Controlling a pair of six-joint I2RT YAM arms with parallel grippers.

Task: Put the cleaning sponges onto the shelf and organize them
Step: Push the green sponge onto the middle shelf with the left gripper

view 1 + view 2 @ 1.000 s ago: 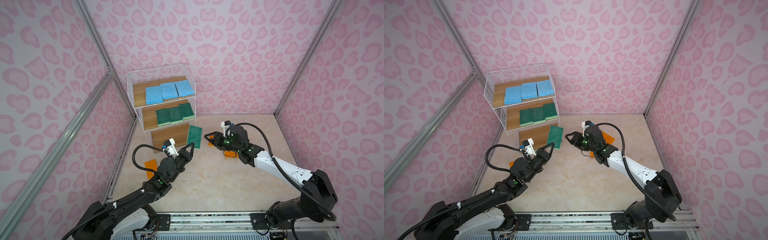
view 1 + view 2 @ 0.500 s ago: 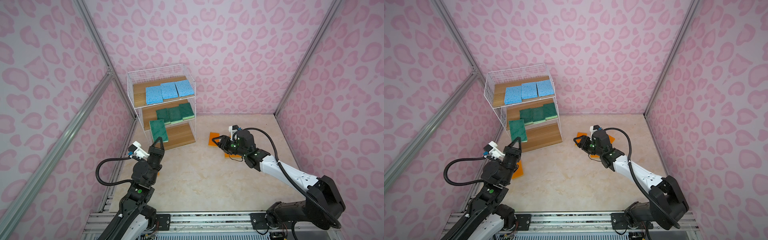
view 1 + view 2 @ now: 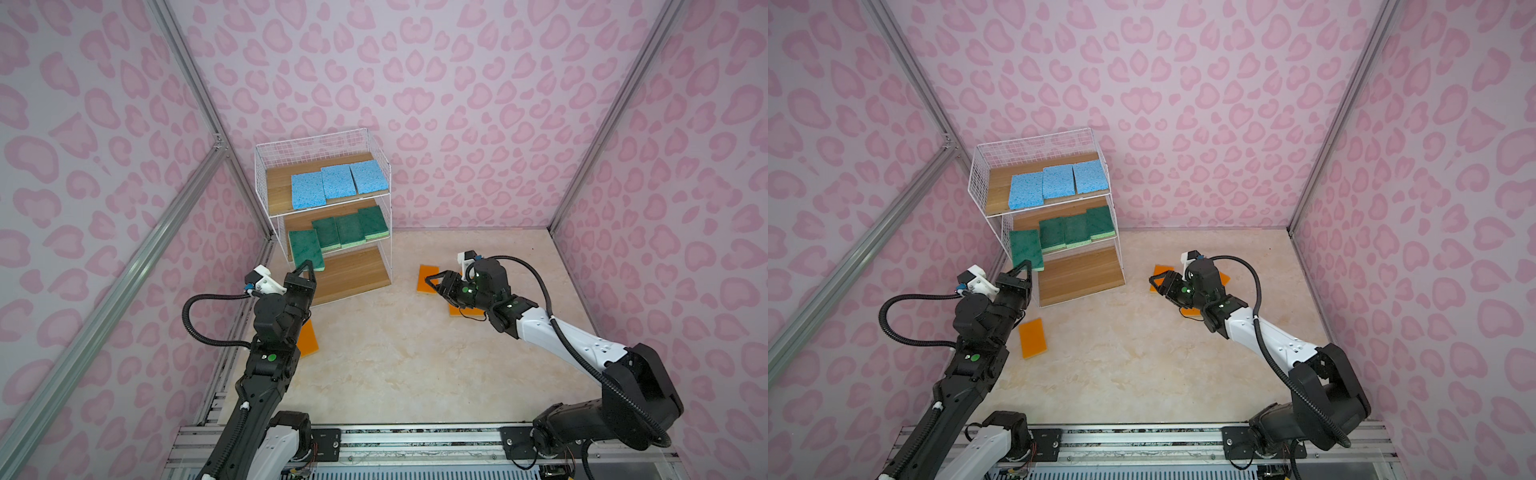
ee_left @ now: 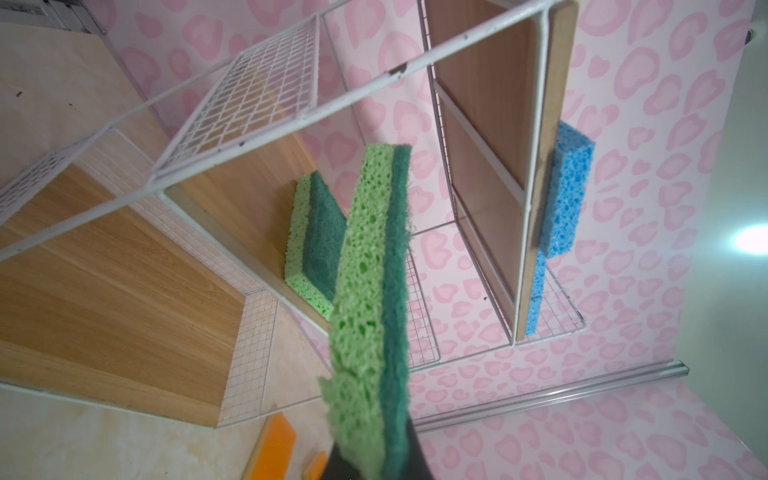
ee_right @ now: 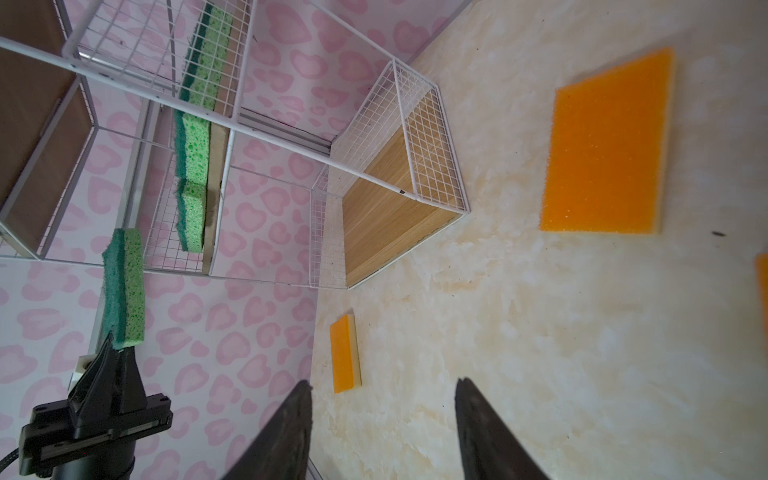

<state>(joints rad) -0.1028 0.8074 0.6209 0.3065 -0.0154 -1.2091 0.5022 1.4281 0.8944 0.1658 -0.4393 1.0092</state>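
Left wrist view: I see the green sponge (image 4: pixel 376 270) up close, dark on one side and pale on the other. My left fingers (image 3: pixel 308 266) are clenched on its near end, and the rest of it sticks out toward the shelf (image 3: pixel 353 276). In both top views it hangs at the front left corner of the middle board (image 3: pixel 299 222). I cannot tell if it touches that board. Three more green sponges (image 3: pixel 349 228) lie side by side on the same board, just beside the one I hold. Three blue sponges (image 3: pixel 338 183) lie in a row on the top board (image 3: pixel 277 189).

My right fingers (image 5: pixel 383 382) are spread apart and grasp nothing. They are over the desk (image 3: pixel 395 357), well apart from the shelf. The first orange sponge (image 3: pixel 424 276) lies flat on the desk right by their tips. The second orange sponge (image 3: pixel 473 312) peeks out from under my right arm. The third orange sponge (image 3: pixel 1224 277) shows just past my right wrist in a top view. The fourth orange sponge (image 3: pixel 1032 337) lies on the desk next to my left arm, in front of the shelf.
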